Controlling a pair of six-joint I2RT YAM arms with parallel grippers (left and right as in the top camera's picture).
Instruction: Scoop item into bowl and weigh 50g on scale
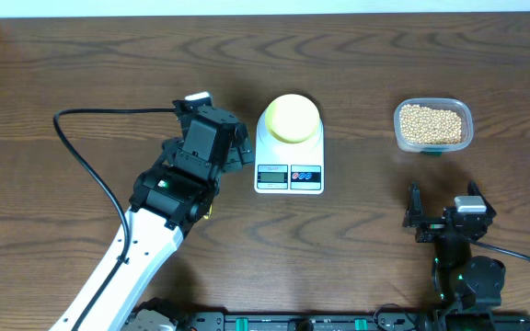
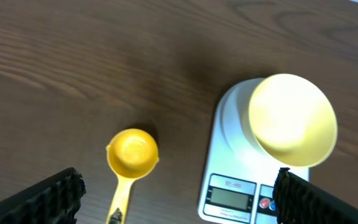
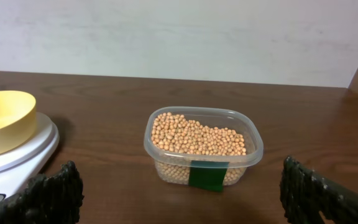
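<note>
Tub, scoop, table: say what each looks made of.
Tub: clear, glossy plastic, probably; the beans show through its wall. Scoop: bright yellow moulded plastic, by its smooth sheen. Table: dark brown wood or wood-look laminate; grain lines show, which one I cannot tell.

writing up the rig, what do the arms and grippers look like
The left arm has a white forearm, black joints, a small green light and a looping black cable. The right arm is black with a pale block on top. The fingers are black and ribbed.
</note>
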